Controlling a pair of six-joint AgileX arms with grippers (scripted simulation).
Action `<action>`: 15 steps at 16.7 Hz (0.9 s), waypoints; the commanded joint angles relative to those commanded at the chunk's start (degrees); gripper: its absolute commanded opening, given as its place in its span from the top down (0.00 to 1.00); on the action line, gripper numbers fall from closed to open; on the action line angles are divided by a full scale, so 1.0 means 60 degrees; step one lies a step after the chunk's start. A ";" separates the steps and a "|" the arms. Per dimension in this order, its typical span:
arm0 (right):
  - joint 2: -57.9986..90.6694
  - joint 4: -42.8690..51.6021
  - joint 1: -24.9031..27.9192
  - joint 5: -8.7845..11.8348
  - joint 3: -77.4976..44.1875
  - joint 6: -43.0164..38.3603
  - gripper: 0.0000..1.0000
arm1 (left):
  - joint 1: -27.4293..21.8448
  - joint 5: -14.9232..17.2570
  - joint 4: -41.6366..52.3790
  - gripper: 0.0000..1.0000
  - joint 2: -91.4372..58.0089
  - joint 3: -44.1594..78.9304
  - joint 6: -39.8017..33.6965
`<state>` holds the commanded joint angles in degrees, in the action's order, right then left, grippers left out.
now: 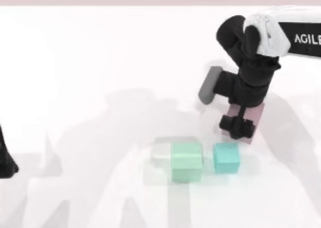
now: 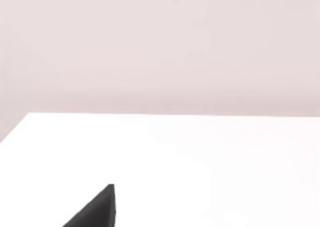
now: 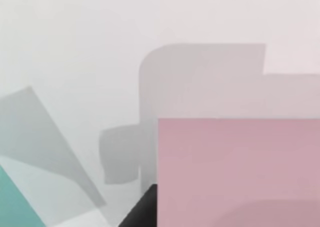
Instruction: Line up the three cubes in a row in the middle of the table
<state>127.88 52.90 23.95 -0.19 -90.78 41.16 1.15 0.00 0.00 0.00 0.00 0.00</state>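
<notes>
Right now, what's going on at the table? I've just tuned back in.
The right gripper is over the pink cube at the table's right of centre and holds it between its fingers. The mint-green cube and the turquoise cube already sit side by side near the middle, slightly apart. The left arm is parked at the left edge.

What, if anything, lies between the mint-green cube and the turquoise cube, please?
Nothing: in the top view only a narrow bare strip of table separates the mint-green cube from the turquoise cube.
</notes>
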 joint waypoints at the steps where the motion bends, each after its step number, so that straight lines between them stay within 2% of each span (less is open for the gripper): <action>1: 0.0000 0.0000 0.0000 0.0000 0.0000 0.0000 1.00 | 0.0000 0.0000 0.0000 0.00 0.0000 0.0000 0.0000; 6: -0.0174 0.0245 0.0020 0.0047 -0.0144 -0.0051 1.00 | 0.0000 0.0000 0.0000 0.00 0.0000 0.0000 0.0000; 12: -0.0742 0.2121 0.0087 0.0053 -0.1394 -0.0030 1.00 | 0.0000 0.0000 0.0000 0.00 0.0000 0.0000 0.0000; 15: -0.0854 0.2379 0.0101 0.0054 -0.1578 -0.0027 1.00 | 0.0000 0.0000 0.0000 0.00 0.0000 0.0000 0.0000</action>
<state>122.75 67.17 24.56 0.13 -100.25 41.00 1.15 0.00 0.00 0.00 0.00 0.00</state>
